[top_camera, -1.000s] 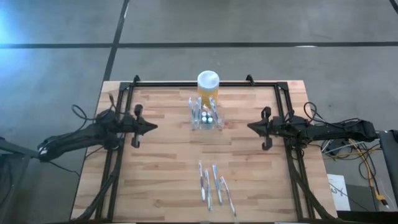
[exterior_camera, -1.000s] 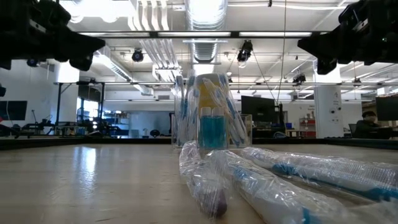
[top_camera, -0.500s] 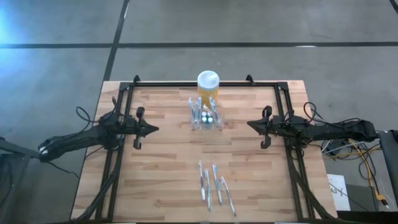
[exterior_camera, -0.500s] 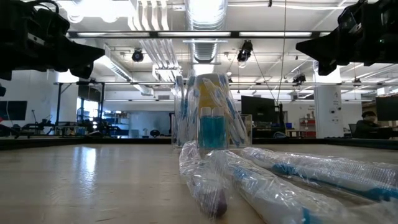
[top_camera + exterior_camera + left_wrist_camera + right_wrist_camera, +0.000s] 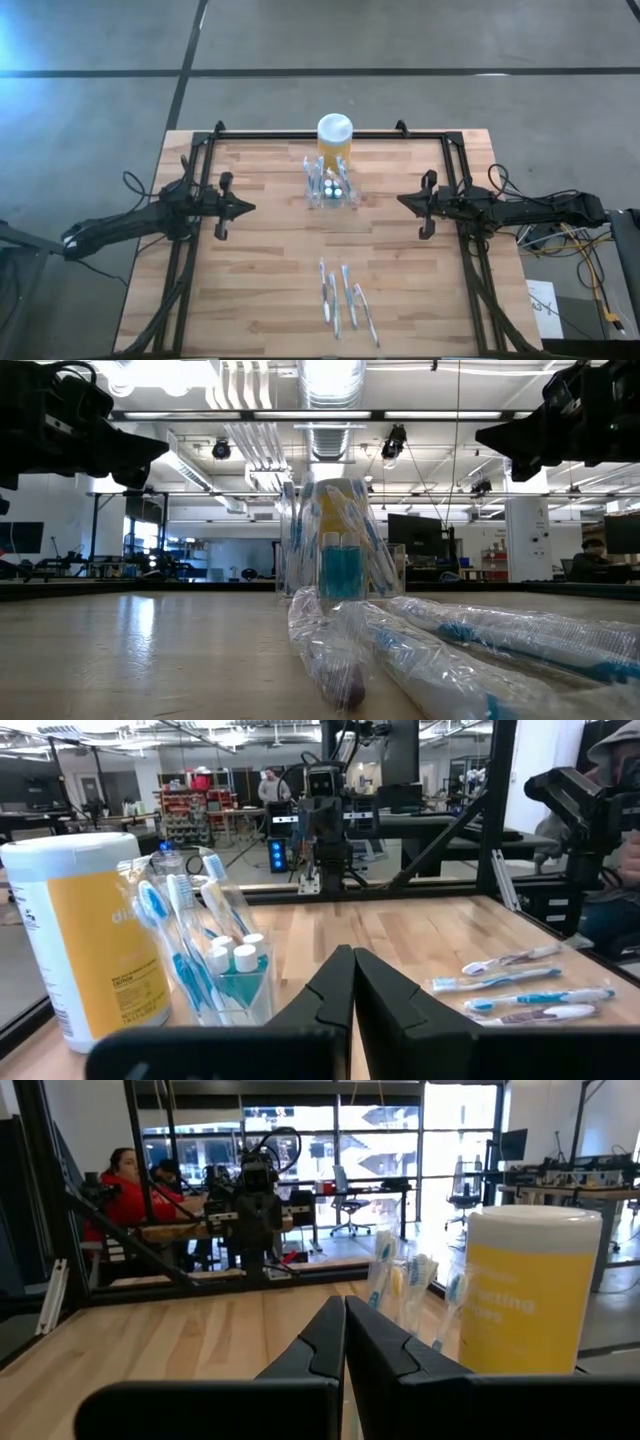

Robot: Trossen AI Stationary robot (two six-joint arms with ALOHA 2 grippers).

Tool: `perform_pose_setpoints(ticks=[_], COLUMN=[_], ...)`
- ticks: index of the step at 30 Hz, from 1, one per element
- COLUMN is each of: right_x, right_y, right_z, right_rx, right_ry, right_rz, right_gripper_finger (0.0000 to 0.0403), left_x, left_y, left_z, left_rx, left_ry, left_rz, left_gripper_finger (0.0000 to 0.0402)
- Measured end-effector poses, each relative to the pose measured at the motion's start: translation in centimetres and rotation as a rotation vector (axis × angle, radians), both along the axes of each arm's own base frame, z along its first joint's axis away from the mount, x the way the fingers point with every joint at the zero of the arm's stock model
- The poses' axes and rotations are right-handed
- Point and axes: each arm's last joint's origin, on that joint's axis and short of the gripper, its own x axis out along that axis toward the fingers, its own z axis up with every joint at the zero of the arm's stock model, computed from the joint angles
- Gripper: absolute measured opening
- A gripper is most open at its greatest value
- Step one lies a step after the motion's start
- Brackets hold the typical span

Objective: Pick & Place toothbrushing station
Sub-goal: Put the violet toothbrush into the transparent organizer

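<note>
The toothbrushing station is a small clear holder that stands on its base on the wooden table, toward the far middle. Blue and white toothbrushes and small tubes stand in it. My left gripper hovers shut and level above the table's left side, pointing toward the station from well away. My right gripper hovers shut above the right side, likewise pointing inward and apart from the station. In both wrist views the two dark fingers meet at the tips, with nothing between them.
A yellow jar with a white lid stands right behind the station, at the far edge. Several wrapped toothbrushes lie near the front edge. A black frame runs along the table's far and side edges. People sit in the room beyond.
My left gripper has sunk a little toward the table, staying level and shut. The right gripper, the station and the jar have kept still.
</note>
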Motion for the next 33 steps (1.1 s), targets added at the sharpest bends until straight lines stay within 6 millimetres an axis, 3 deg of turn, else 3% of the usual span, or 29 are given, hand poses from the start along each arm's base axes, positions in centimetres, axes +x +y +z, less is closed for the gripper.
perform_pose_setpoints(ticks=[26,29,33], right_x=[0.0,-0.1,0.3], right_y=[0.0,0.0,0.0], right_z=[0.2,1.0,3.8], right_rx=[0.072,0.106,0.108], right_ry=[-0.03,-0.09,-0.097], right_rz=[0.012,0.019,0.02], right_gripper_finger=[0.0008,0.0008,0.0008], left_x=[0.0,0.0,0.0], left_y=[0.0,0.0,0.0], left_z=[-0.3,-0.3,-0.3], left_rx=[-0.039,-0.033,-0.032], left_ry=[0.029,0.029,0.03], left_rz=[-0.004,-0.005,-0.007], left_gripper_finger=[0.0009,0.0009,0.0009])
